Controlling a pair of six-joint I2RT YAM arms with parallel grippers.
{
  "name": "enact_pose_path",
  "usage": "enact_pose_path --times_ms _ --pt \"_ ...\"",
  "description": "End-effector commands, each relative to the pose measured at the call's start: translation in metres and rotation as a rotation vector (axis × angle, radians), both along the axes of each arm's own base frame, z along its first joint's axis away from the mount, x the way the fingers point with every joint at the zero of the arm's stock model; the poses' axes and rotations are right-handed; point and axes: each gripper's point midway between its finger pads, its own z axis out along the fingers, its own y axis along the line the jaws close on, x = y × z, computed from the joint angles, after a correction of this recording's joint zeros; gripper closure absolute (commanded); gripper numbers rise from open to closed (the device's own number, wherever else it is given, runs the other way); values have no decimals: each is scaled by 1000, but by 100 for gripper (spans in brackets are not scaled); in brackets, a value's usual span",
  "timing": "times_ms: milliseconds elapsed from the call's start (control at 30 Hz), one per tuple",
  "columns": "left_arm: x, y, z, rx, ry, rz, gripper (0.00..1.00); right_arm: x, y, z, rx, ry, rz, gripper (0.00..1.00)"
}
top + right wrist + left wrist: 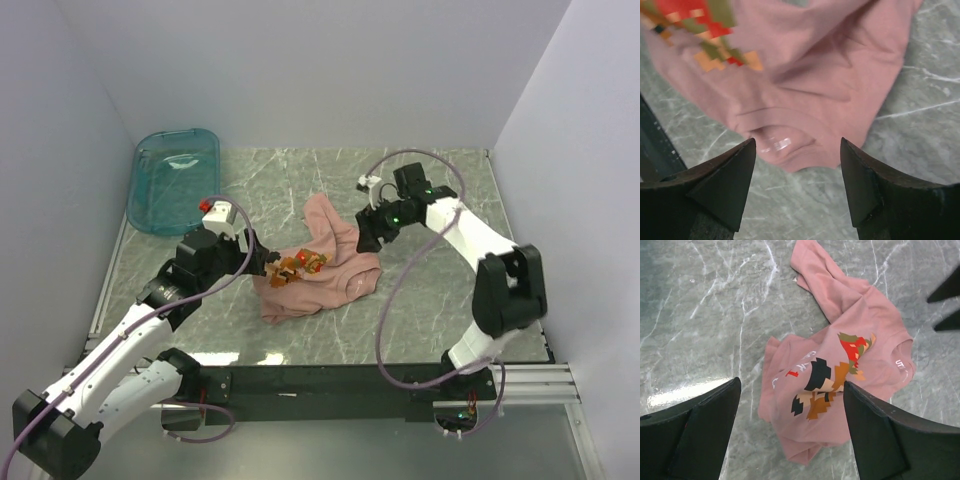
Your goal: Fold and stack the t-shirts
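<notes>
A dusty-pink t-shirt (325, 270) lies crumpled in a loose heap on the marble table (430, 300), its pixel-art chest print (832, 375) facing up and one sleeve (815, 270) trailing toward the back. My left gripper (266, 263) hovers at the shirt's left edge, open, with nothing between its fingers (705, 430). My right gripper (366, 238) hangs at the shirt's right side, over the collar (785, 145) with its neck label. It is open too, and the cloth lies loose below it. In the left wrist view the right gripper's fingertips (945, 292) show at the upper right.
A translucent teal bin (175, 180) stands at the back left corner. Grey walls close in the table on three sides. The black mounting rail (330, 380) runs along the near edge, and a purple cable (400, 290) loops from the right arm.
</notes>
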Motion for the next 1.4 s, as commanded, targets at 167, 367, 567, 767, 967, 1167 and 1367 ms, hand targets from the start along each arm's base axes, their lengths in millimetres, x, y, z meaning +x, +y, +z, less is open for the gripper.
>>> enact_pose_path --times_ms 167,367,567,767,967,1167,1367 --pt "2 0 9 25 -58 -34 11 74 1 -22 -86 -4 -117 28" --pt "3 -1 7 31 -52 -35 10 90 7 -52 -106 99 -138 30" --pt "4 -2 5 30 -50 -36 10 91 8 -66 -115 140 -149 32" --pt "4 -2 3 31 -44 -36 10 83 10 -80 -104 199 -130 38" --pt "3 0 6 26 -52 -25 10 80 8 -79 -94 212 -127 67" --pt "1 -3 8 16 -60 -46 10 86 -43 -41 -83 112 -235 100" --pt "2 -20 5 -5 -46 -130 11 74 -161 -30 -248 10 -444 100"
